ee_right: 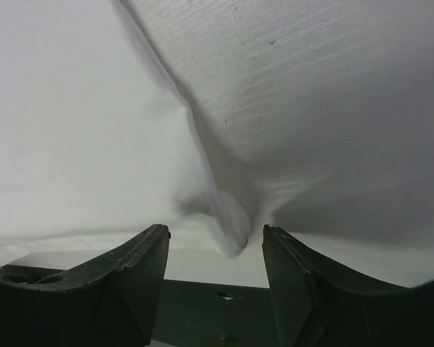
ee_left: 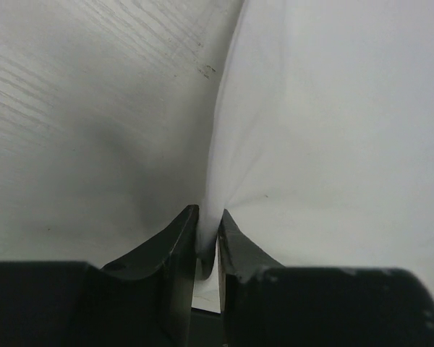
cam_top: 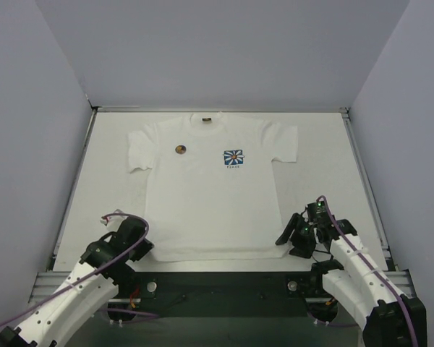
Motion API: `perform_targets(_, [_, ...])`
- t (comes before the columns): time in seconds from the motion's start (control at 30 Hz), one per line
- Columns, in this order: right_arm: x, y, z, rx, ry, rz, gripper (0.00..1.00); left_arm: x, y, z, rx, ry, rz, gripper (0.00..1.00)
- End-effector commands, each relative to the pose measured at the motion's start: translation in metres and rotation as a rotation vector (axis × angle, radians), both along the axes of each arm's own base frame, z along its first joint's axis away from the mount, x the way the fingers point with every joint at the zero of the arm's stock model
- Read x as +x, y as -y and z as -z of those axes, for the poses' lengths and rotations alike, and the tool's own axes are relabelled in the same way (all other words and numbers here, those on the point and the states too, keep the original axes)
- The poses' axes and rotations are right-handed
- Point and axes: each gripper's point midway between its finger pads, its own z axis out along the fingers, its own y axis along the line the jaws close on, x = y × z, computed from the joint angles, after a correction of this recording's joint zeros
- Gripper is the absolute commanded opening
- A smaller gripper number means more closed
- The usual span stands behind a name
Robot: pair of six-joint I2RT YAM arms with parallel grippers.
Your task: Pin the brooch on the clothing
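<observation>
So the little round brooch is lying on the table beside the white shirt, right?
Not quite. The brooch is lying on the shirt itself, on its chest just left of the blue flower print, not on the table. The top external view shows it.

1. A white surface with faint wood grain stretches ahead of the left claw and right claw.
2. Pale grey walls rise far ahead and to both outer sides.
3. A metal rail runs outward of the right claw.
4. A dark strip lies behind both claws, at the surface's near edge.
</observation>
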Motion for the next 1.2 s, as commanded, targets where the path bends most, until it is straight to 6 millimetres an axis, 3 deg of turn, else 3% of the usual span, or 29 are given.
perform_targets(0.0, [-0.017,-0.002,-0.001,0.012,-0.061,-0.033,0.57,0.007,-0.011,-0.015,0.01,0.028,-0.125,0.32])
perform_targets(0.1, [-0.013,-0.004,-0.005,0.02,-0.047,-0.036,0.66,0.01,-0.009,-0.016,0.013,0.03,-0.116,0.38])
perform_targets(0.23, [-0.008,-0.008,-0.012,0.041,-0.015,-0.037,0.86,0.012,-0.006,-0.017,0.037,0.019,-0.076,0.43])
perform_targets(0.47, [0.004,-0.01,-0.024,0.041,0.061,-0.043,1.0,0.015,-0.004,-0.018,0.065,-0.006,-0.05,0.62])
perform_targets(0.53, [0.01,-0.011,-0.03,0.04,0.086,-0.054,1.0,0.018,-0.004,-0.021,0.07,0.005,-0.053,0.7])
perform_targets(0.57, [0.012,-0.011,-0.031,0.035,0.091,-0.062,1.0,0.02,-0.004,-0.022,0.074,0.01,-0.049,0.84])
perform_targets(0.6, [0.016,-0.011,-0.035,0.031,0.106,-0.064,1.0,0.02,-0.004,-0.022,0.076,0.013,-0.05,0.91])
perform_targets(1.03, [0.061,-0.011,-0.067,-0.029,0.243,-0.106,1.0,0.05,-0.016,-0.064,0.214,0.12,-0.027,0.93])
perform_targets(1.17, [0.068,-0.01,-0.071,-0.045,0.252,-0.112,1.0,0.063,-0.009,-0.081,0.208,0.191,0.011,0.93])
